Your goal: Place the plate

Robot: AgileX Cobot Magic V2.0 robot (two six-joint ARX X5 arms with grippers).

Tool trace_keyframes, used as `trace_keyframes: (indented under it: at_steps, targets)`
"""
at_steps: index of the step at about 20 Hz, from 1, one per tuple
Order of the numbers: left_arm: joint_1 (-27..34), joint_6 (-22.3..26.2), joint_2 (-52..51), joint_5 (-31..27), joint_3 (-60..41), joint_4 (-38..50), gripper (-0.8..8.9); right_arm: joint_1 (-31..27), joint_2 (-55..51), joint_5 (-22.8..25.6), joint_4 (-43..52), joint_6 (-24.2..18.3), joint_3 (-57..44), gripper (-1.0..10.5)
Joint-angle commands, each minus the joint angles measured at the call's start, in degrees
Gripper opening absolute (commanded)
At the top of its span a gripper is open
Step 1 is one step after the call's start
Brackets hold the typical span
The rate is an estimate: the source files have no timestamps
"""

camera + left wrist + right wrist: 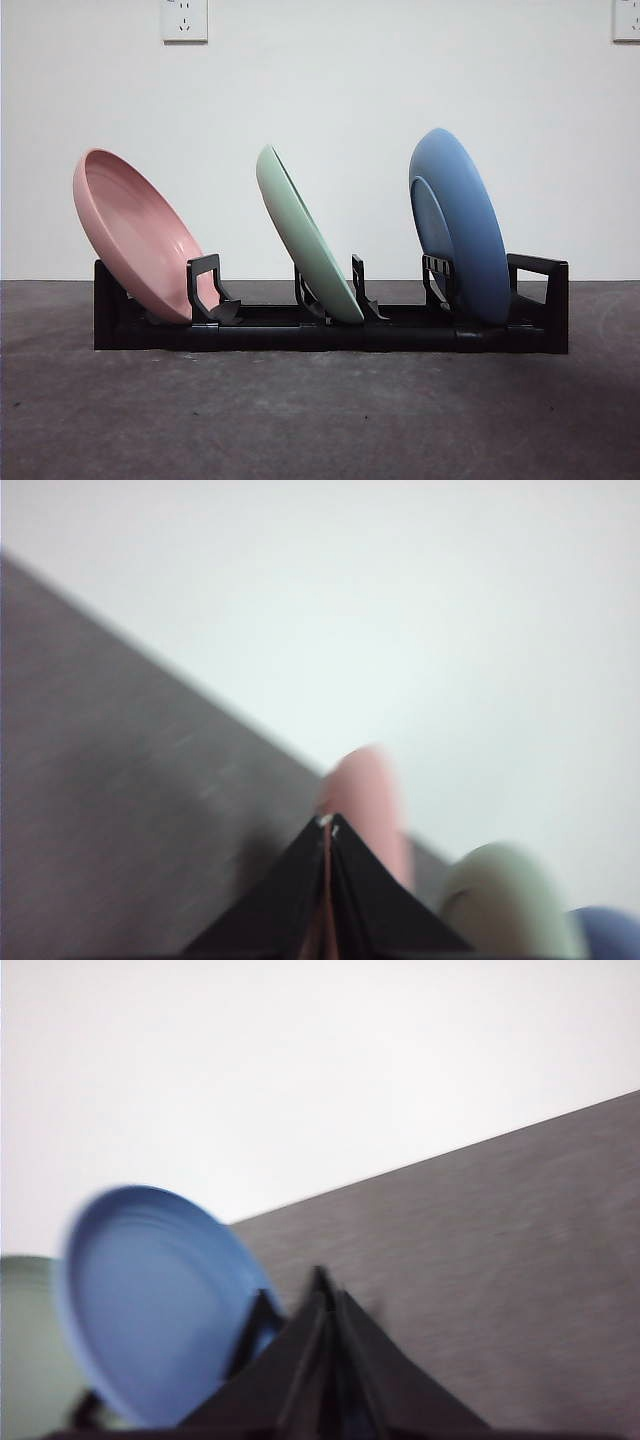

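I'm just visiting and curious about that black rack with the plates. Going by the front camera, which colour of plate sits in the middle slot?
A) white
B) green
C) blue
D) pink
B: in the front view the green plate leans in the rack between the pink plate at one end and the blue plate at the other.

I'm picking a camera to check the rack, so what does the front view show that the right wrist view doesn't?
Only the front view shows the pink plate, the whole black rack and two wall sockets. Only the right wrist view shows the right tool, its jaws together, empty. Both show the blue plate, the green plate and the grey table.
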Motion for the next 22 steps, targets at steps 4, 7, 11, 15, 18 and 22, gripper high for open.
trace_keyframes:
  at_steps: [4, 7, 11, 15, 18, 22]
  targets:
    - [0.0, -1.7, 1.1, 6.5, 6.9, -6.4, 0.10, 0.0, 1.2, -5.6, -4.5, 8.5, 6.5, 0.1]
    - [0.0, -0.1, 3.5, 8.2, 13.0, -12.6, 0.10, 0.0, 3.9, -8.6, -8.4, 8.4, 12.0, 0.1]
    - [0.0, 5.4, 8.8, 11.7, 22.5, -19.6, 0.10, 0.1, 9.7, -14.3, -12.8, 5.7, 20.3, 0.1]
    - [0.0, 13.2, 15.9, 16.5, 32.4, -29.6, 0.10, 0.1, 16.7, -21.7, -18.7, -0.7, 28.4, 0.1]
    - [0.0, 20.8, 21.1, 19.2, 38.9, -37.6, 0.10, 0.4, 21.6, -25.8, -23.8, -6.5, 33.8, 0.1]
    - [0.0, 30.1, 26.8, 20.0, 46.2, -48.3, 0.10, 1.3, 26.6, -26.5, -30.5, -15.0, 39.9, 0.1]
